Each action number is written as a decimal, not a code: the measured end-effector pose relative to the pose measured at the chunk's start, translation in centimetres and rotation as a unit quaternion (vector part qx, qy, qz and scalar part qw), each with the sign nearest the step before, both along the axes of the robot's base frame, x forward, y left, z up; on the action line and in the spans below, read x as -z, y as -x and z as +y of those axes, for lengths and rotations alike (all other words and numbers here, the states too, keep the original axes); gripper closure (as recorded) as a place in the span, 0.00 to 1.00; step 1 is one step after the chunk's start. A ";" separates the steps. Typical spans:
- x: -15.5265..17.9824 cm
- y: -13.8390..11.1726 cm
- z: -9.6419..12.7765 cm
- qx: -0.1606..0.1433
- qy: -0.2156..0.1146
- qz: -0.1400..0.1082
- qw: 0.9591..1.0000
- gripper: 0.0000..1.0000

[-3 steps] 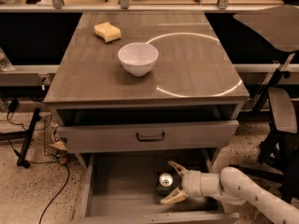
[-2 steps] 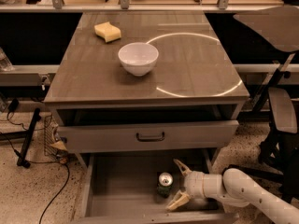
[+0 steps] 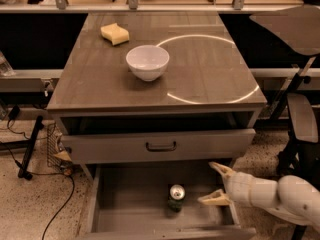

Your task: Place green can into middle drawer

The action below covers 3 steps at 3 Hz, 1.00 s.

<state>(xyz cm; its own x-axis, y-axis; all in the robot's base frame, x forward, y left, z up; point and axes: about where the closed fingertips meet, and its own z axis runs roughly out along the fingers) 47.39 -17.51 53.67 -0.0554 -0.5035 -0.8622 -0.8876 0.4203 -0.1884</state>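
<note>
Green can (image 3: 176,198) stands upright inside the middle drawer (image 3: 131,200), which is pulled out at the bottom of the view. The can sits on the flat grey floor, right of centre and toward the front edge, silver top facing up. Nothing is touching it.

Pincer (image 3: 215,184) is at the right end of the same drawer, reaching in from the right on a white arm (image 3: 280,196). Its 2 fingers (image 3: 220,169) are spread wide with nothing between them. The lower fingertip points at the can and sits just beside it, with what looks like a small gap, though that is hard to be sure of from this angle. The upper finger is higher and further back, well clear of the can.

Above the open drawer is 1 more drawer (image 3: 115,147) with a grey front and a black handle (image 3: 160,146), pulled out only a little.

Worktop (image 3: 210,74) carries a white bowl (image 3: 147,62) near the middle and a yellow sponge (image 3: 114,33) at the back left, well apart. A bright ring of light (image 3: 248,94) lies on the right half.
</note>
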 end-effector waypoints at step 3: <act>-14.7 3.3 -9.0 0.088 0.065 -0.071 0.992 0.96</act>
